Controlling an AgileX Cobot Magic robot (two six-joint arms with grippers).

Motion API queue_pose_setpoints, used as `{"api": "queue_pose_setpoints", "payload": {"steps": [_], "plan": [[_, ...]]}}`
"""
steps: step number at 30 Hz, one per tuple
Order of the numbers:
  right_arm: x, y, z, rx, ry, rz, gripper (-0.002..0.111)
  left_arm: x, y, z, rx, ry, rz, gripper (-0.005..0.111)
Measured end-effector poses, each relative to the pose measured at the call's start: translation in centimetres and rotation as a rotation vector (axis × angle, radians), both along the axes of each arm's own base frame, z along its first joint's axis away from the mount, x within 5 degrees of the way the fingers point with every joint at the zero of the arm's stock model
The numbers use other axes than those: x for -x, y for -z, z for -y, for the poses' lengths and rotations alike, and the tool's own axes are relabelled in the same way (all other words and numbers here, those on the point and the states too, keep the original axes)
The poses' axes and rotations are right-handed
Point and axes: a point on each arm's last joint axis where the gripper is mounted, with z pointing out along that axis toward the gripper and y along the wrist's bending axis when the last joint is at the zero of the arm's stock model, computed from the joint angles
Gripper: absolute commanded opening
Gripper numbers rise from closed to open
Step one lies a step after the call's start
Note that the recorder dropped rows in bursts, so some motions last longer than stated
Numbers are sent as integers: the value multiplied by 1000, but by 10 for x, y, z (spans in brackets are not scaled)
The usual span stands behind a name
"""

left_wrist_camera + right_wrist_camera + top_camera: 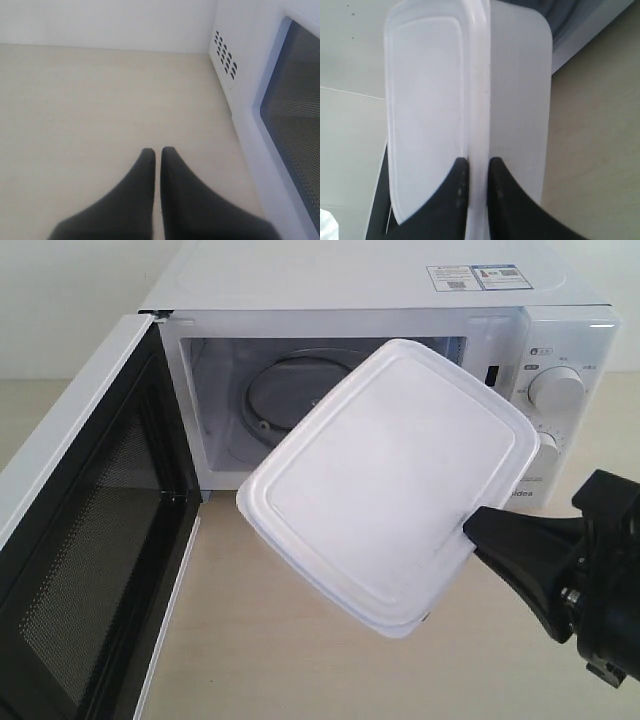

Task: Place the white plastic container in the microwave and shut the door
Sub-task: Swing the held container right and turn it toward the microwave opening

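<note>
Tilted box [385, 490] before open microwave [300, 280]
R gripper [477, 162] clamps box rim; L gripper [157, 150] tips together, empty.

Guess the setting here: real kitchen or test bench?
Probably a test bench staged as a kitchen: a lone white microwave, door open, on a pale tabletop against a plain white wall; white plastic container held mid-air.

The white plastic container [390, 490] is smooth, translucent, matt. The microwave [380, 280] casing shines glossy white; the door [80, 570] carries dark fine mesh. The worktop [260, 640] looks matt, pale wood.
</note>
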Motion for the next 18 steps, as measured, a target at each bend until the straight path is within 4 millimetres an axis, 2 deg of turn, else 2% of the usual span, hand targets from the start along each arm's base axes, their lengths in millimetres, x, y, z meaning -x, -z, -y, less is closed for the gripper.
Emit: {"api": "queue_pose_setpoints", "payload": {"steps": [11, 18], "plan": [[-5, 9, 6, 20, 103, -88, 0, 0, 0, 0, 0, 0, 0, 4], [-16, 28, -11, 100, 91, -176, 0, 0, 0, 0, 0, 0, 0, 4]]}}
